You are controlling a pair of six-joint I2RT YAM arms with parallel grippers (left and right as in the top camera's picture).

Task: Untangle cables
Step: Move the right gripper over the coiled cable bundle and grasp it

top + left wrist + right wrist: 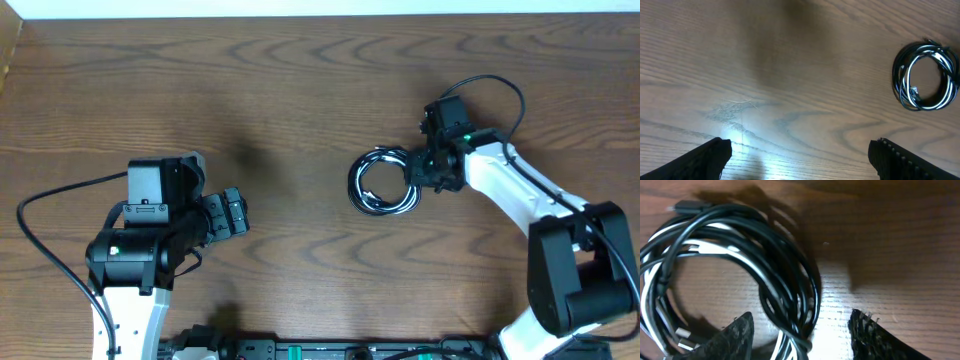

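While the right end effector (424,174) hung with its fingers apart over one edge of the cables (382,183), nothing was clamped. In its wrist view, the black and white strands curved down between the two fingertips (737,335), and the rest of the coil lay ahead of them and to their left. Whether the fingertips touched the surface (300,80) could not be told.

Closing there would probably have taken the whole bundle at once and lifted the tangle intact. A better grip looked to be one strand, or the black plug end (685,205) lying free at the far rim of the coil, drawn outward slowly and low.

The left end effector (234,214) was also open and held nothing. It sat well apart from the coil, which showed far ahead and to its right in its own view. The pull would likely have gone best with that end effector brought across to pin the remaining loops.
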